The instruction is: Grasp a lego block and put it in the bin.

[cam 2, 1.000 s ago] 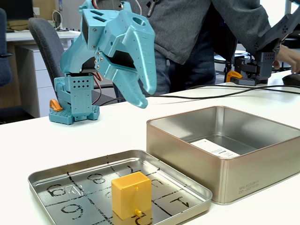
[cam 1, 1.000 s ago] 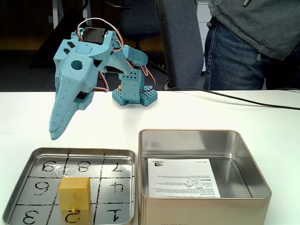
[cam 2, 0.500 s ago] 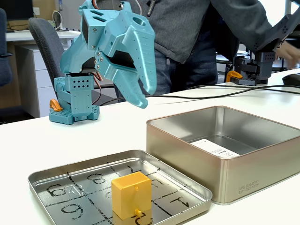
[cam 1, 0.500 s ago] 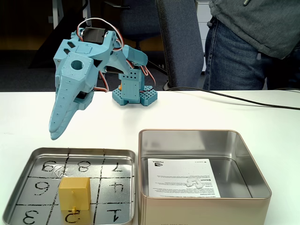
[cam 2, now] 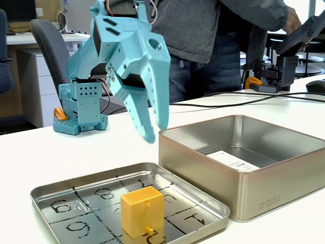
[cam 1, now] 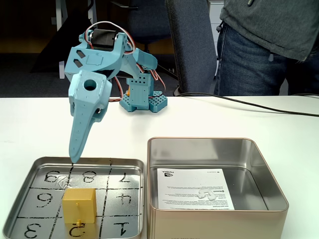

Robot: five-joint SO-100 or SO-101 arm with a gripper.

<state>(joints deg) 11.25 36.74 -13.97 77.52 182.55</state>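
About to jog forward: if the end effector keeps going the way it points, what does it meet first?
Probably the shallow silver grid tray, near its far rim; the small mustard-yellow cube sits nearer the camera. Depth is uncertain.

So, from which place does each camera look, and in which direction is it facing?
A fixed view: low at the table's near edge, facing the arm's base; gripper points down over the tray.
Another fixed view: low, from the side; gripper open above the lego block.
Both show the bin, block and a standing person.

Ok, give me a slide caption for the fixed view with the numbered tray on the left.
Blue gripper poised above the lego block in the numbered tray, beside the bin.
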